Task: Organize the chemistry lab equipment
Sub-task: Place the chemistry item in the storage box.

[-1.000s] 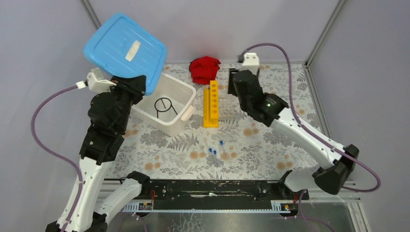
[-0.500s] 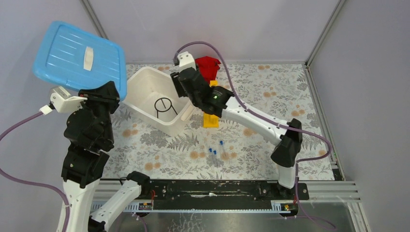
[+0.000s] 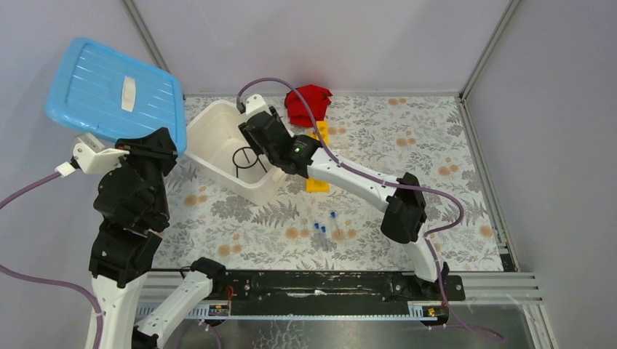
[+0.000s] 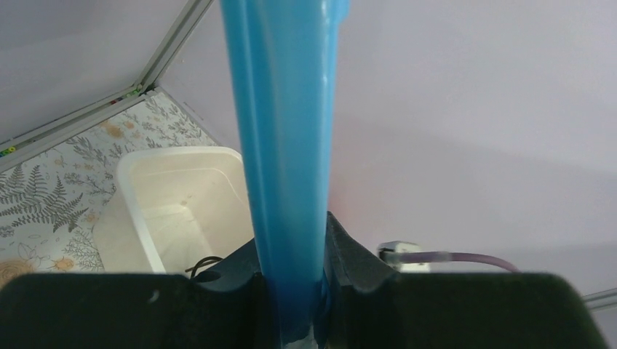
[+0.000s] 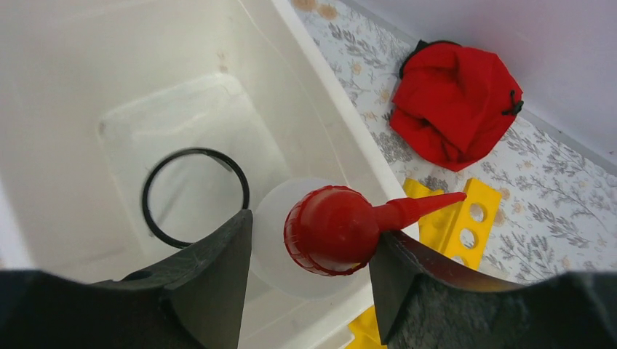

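Note:
My left gripper [image 3: 151, 142] is shut on the edge of the blue lid [image 3: 115, 91] and holds it high at the far left, clear of the tub; the left wrist view shows the lid [image 4: 287, 131] edge-on between the jaws of the left gripper [image 4: 291, 251]. The white tub [image 3: 211, 125] stands open with the black wire ring stand [image 3: 247, 158] inside. My right gripper [image 5: 313, 236] hovers over the tub's right rim, shut on a translucent squeeze bottle with a red nozzle cap [image 5: 336, 227]. The yellow rack [image 3: 319, 134] is partly hidden by the right arm. Blue-capped tubes [image 3: 320, 227] lie on the mat. The clear tube holder is not visible.
A crumpled red cloth [image 3: 308, 103] lies at the back, just beyond the yellow rack [image 5: 466, 218]. The right arm [image 3: 349, 178] stretches across the table's middle. Grey walls and metal posts close in the floral mat [image 3: 407, 145] at the back and sides.
My right arm has swung left from right of the yellow rack to above the tub. My left arm has carried the blue lid left, off the tub.

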